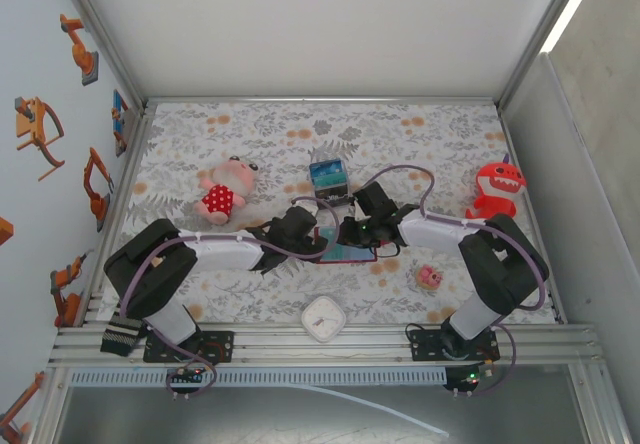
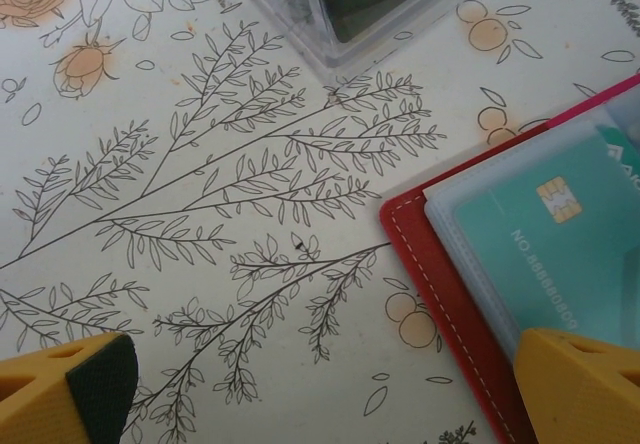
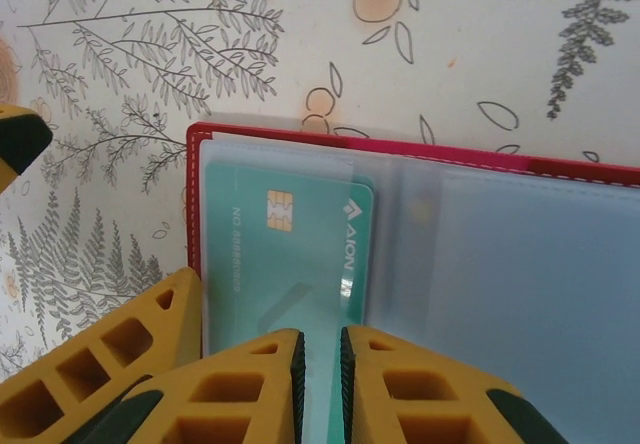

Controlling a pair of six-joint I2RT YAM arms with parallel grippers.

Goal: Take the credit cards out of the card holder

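The dark-red card holder (image 1: 352, 255) lies open on the flowered cloth between both grippers, its red stitched border (image 2: 440, 274) (image 3: 400, 147) framing clear pockets. A teal credit card (image 3: 290, 254) (image 2: 560, 244) with a gold chip sits in the left pocket. My right gripper (image 3: 320, 359) (image 1: 347, 236) is nearly shut, a thin slit between its pads, tips down on the card's near end. I see nothing clamped between them. My left gripper (image 2: 320, 354) (image 1: 312, 236) stands wide open at the holder's left edge, one finger (image 2: 580, 384) over the red border, the other on the cloth.
A clear plastic box (image 1: 328, 179) (image 2: 350, 14) stands just behind the holder. A pink plush (image 1: 225, 196) lies at the left, a red shark plush (image 1: 495, 189) at the right. A small pink toy (image 1: 430, 277) and a white square object (image 1: 324, 317) are near the front edge.
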